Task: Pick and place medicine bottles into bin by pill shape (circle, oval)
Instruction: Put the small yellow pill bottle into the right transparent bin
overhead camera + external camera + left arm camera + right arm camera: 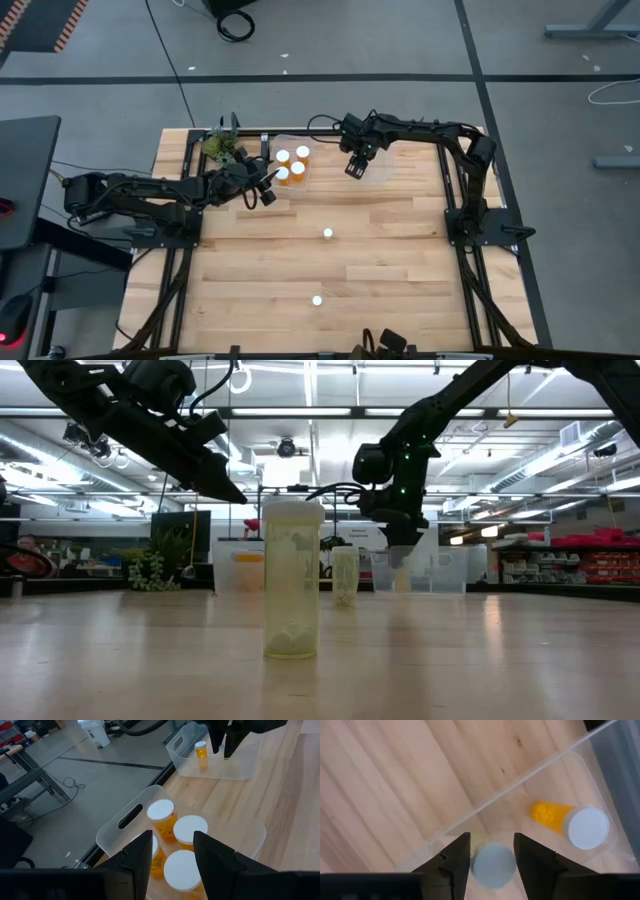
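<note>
High view, left to right: reaching in from the table's left edge, the left arm, stretched low and long across the wood, ending at the left gripper [268,190] just beside a clear bin [312,160] at the far edge. Hovering there with fingers [140,852] spread and pinching nothing, seemingly having just finished a drop or lining up over the bin. Sitting upright inside that bin, four orange medicine bottles [292,164] with white caps, clustered and touching, apparently grouped as one pill shape. Standing beside the bin's left, a small green plant [220,146]. Waiting on open table nearer the front, well apart, two more bottles: one at centre [327,233] and one closer to the front edge [317,299]. Arching over from the right side, the right arm, elbow high, wrist bent straight down, putting the right gripper [356,166] above the second clear bin [235,770]. Opening just above a pale bottle [493,865], cap toward the wrist camera, likely having just lowered it in. Standing upright inside this second bin, one orange bottle [570,822], likely the other pill shape.
</note>
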Available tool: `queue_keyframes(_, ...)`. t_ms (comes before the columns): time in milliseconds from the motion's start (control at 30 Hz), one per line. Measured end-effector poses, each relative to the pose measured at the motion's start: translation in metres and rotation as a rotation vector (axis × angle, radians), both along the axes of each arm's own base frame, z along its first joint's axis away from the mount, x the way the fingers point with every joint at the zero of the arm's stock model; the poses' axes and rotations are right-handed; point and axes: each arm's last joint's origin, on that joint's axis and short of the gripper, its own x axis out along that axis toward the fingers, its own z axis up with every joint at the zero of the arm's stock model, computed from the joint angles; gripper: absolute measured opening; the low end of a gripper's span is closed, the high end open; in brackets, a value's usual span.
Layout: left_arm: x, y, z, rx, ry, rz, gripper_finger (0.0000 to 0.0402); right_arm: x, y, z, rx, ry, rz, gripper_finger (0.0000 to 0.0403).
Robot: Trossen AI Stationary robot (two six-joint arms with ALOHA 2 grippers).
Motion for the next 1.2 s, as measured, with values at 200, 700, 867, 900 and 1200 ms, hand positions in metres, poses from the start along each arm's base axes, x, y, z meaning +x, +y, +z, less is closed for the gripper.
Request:
queue_keyframes(200, 0.0, 0.0, 0.0, 0.0, 0.0, 0.0, 0.0155, 0.0, 0.0, 0.0, -0.002, -0.003, 0.001, 0.0176)
queue_keyframes(700, 0.0, 0.0, 0.0, -0.001, 0.004, 0.0, 0.0157, 0.005, -0.003, 0.012, -0.028, -0.016, -0.007, 0.019)
queue_keyframes(867, 0.0, 0.0, 0.0, -0.002, 0.004, 0.0, 0.0155, 0.003, -0.002, 0.02, -0.056, -0.026, -0.009, 0.019)
queue_keyframes(900, 0.0, 0.0, -0.001, -0.002, 0.005, 0.001, 0.0154, 0.002, -0.001, 0.023, -0.065, -0.028, -0.01, 0.019)
queue_keyframes(1200, 0.0, 0.0, 0.0, -0.004, 0.003, 0.002, 0.0154, 0.004, 0.023, 0.059, -0.136, -0.136, 0.041, 0.019)
